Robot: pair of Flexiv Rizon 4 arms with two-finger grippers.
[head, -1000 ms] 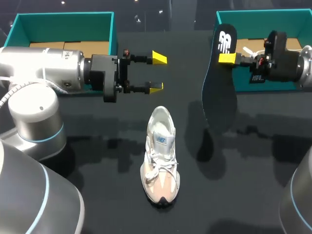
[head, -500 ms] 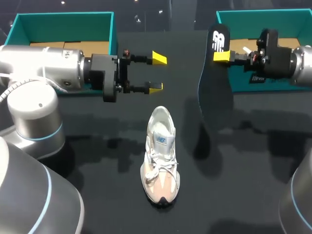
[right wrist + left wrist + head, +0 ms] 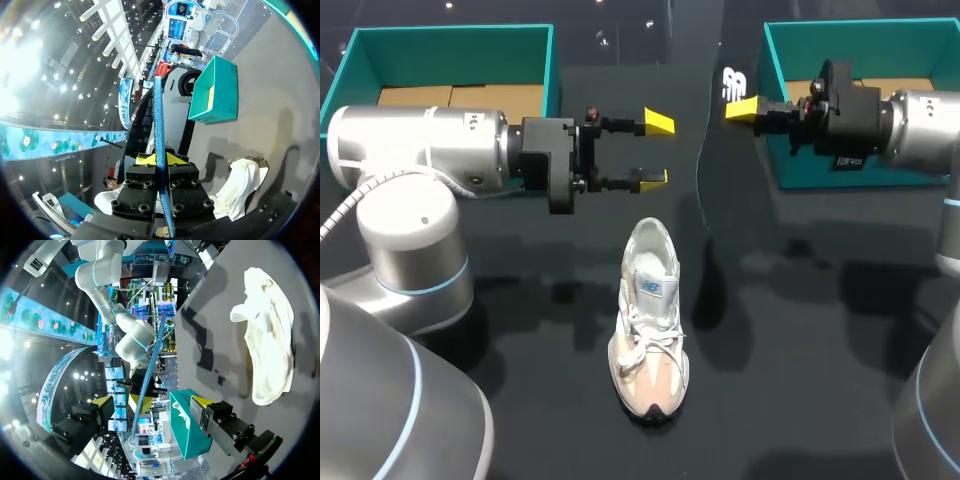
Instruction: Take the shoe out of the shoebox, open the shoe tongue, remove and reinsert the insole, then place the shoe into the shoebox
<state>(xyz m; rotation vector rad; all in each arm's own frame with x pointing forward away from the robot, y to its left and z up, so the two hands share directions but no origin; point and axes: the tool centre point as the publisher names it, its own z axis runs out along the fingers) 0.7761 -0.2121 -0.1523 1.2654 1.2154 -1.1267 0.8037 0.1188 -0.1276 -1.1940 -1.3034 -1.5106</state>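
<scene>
The black table (image 3: 820, 360) carries three things: a pale shoe (image 3: 649, 320) upright near its middle, toe toward the near edge, and, at the far side, a left shoebox (image 3: 450, 45) and a right shoebox (image 3: 920, 35) — both teal, well apart.

Shoe (image 3: 648, 318) lying on the table (image 3: 800, 380)
Left shoebox (image 3: 551, 75) is sitting at its ten o'clock, right shoebox (image 3: 880, 181) at two, insole (image 3: 731, 80) hanging at one.

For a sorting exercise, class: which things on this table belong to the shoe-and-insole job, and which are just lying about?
Job: white sneaker; insole, gripped by the right claw; left teal box; right teal box; left claw, open.
Lying about: only tan cardboard inside the boxes.
</scene>
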